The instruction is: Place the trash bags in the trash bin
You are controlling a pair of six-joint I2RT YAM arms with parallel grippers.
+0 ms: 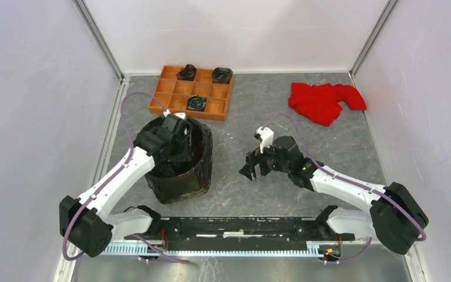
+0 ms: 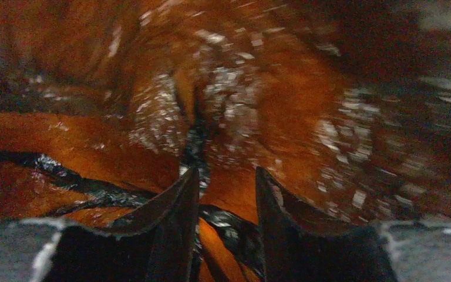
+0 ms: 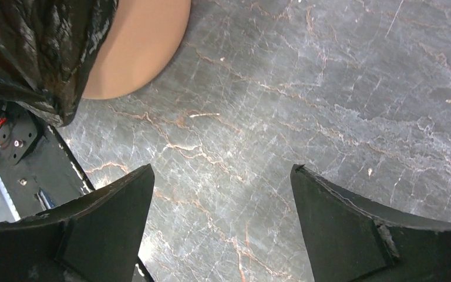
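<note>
Since the bag (image 3: pixel 35 47) is thin, slippery film, I would pinch a fold inside the bin (image 3: pixel 135 47); I cannot tell whether my left tool (image 2: pixel 228 176) there grips it; my right tool (image 3: pixel 222 170) gapes empty.

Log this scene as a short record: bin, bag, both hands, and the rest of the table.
trash bin: upright on the table, left side
trash bag: black film draped over the bin's rim and down its outside
left hand: down inside the bin, fingers partly apart, film between them; grip unclear
right hand: open, empty, above the table right of the bin
wooden tray: behind the bin, three dark bundles in its compartments
red cloth: crumpled, far right corner
</note>
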